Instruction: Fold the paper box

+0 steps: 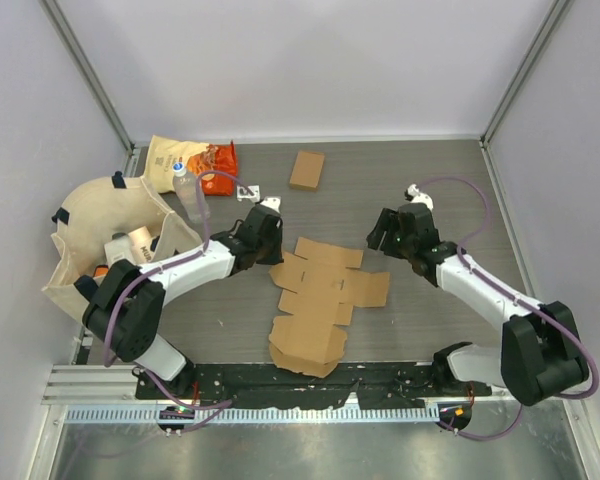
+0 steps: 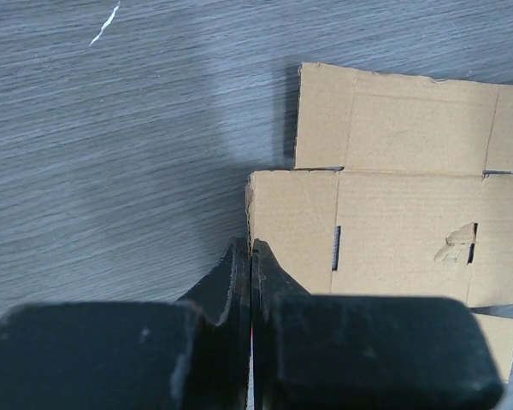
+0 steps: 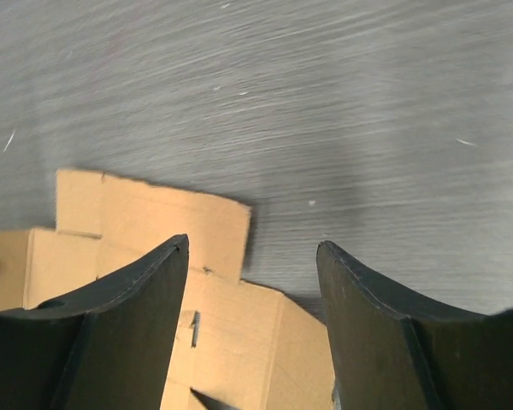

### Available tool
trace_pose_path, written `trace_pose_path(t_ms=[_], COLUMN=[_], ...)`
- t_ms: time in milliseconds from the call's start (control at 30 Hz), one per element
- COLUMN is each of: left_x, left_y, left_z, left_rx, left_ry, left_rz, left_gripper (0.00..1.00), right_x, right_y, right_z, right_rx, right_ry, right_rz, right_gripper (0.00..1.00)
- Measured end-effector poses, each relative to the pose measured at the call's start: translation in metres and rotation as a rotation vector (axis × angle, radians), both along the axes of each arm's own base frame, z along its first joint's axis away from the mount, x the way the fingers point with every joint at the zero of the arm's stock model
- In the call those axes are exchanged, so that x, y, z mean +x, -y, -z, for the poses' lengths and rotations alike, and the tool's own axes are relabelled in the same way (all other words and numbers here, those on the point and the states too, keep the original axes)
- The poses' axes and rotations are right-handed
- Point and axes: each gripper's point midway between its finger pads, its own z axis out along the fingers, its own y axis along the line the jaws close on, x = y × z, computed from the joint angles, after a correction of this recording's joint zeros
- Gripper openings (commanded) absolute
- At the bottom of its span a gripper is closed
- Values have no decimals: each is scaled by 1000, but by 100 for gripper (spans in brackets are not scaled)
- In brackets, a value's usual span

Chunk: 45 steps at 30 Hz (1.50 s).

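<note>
Paper box (image 1: 320,295), a die-cut cardboard blank: lies mostly flat on the grey table (image 1: 430,180) at the centre of the top view, between the two arms. Shows creases and slots across its upper and middle panels but no raised walls. Looks bent or doubled over at the lowest panel, towards the bottom of the frame, though hard to read from above.

Left gripper (image 2: 251,252): closed, fingers pressed together with no gap, tips meeting the left edge of the blank at the lower middle of the left wrist view. Cannot say whether the thin card edge sits pinched between them or merely beside them.

Right gripper (image 3: 252,243): jaws well apart, holding nothing, hovering over the blank's corner flap in the lower left of the right wrist view, bare table beyond.

Judged as an early stage: blank laid out and both arms brought to its opposite sides, at most one panel started. Leaves the real work to do: side walls to stand up, flaps to turn in, tabs to seat in their slots.

Elsewhere, at upper left of the top view: canvas tote bag (image 1: 110,230), snack packets (image 1: 195,165), plastic bottle (image 1: 188,195); at top centre, small brown carton (image 1: 307,170), well apart from the blank.
</note>
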Motion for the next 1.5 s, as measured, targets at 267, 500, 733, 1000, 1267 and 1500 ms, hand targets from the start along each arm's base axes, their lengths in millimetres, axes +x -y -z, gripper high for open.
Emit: trace_pose_path(t_ms=[267,500,733,1000,1267,1500], left_x=[5,4,0,1,1,2], left_y=[5,10,10,9,8,7], left_z=[-8,-26,-57,-64,-63,-82], left_rx=[-43,-123,-159,-139,-128,-130], left_ry=[45,142,276,312,318,274], left_rz=[-7,42,120,154,164,121], left_gripper=[0,0,0,0,4,68], right_x=[-10,14,49,54,7,12], right_y=[-61,-99,-118,-115,-143,-129], right_z=[33,40,16,12,18,15], right_rx=[88,132,120,352,479,291], right_ry=[-176,-202,-68,-84,-168,-121], right_rz=[-406,-642,-859,-1109,-1201,-1050], right_gripper=[65,67,72,49,1,1])
